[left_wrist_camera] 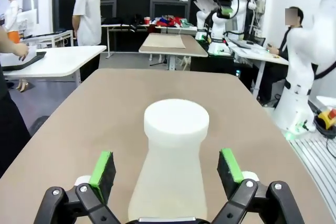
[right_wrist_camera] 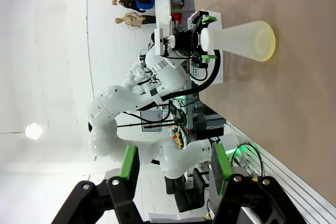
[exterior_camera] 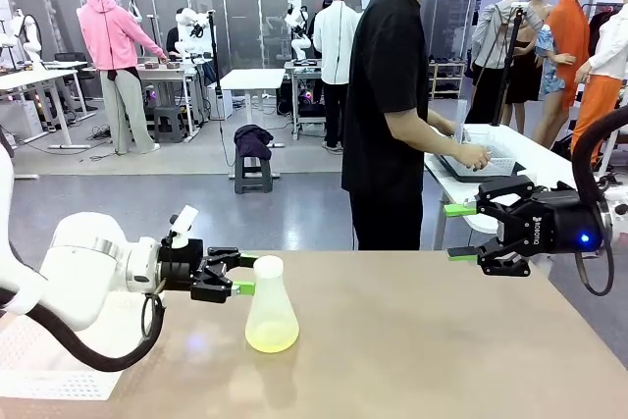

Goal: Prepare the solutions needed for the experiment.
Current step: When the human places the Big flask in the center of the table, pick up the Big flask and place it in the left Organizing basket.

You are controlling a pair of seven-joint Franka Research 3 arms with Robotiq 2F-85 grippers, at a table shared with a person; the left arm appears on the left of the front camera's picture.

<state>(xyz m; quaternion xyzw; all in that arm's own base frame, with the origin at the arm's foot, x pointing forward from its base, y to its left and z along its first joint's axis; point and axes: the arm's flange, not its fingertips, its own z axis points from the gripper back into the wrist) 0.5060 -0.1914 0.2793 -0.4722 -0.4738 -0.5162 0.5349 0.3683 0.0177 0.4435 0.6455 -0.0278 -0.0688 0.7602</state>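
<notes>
Left claw [exterior_camera: 238,275], item one: jaws standing wide apart, its green pads [left_wrist_camera: 103,169] flanking the neck of the frosted conical flask [exterior_camera: 270,313] without touching it, as the left wrist view is showing. Right claw [exterior_camera: 461,233], item two: hovering above the worktop [exterior_camera: 442,340], well apart from the flask, jaws partly parted and gripping nothing. Flask: standing upright on the worktop near its left side, wearing a round white cap [left_wrist_camera: 176,121]. The solutions [exterior_camera: 271,339]: a shallow pale yellow-green layer sitting in the flask's base, tinting the lower wall yellowish. Person [exterior_camera: 392,105]: standing at the far side, hands busying themselves at another table (not engaged with the flask). Judged step: the left claw is lining up to clamp the neck. Hazard: the neck is tapering, so a clamp landing off-centre could be nudging the flask sideways or tipping it; a loose hold could be letting it slip and spilling the liquid.
</notes>
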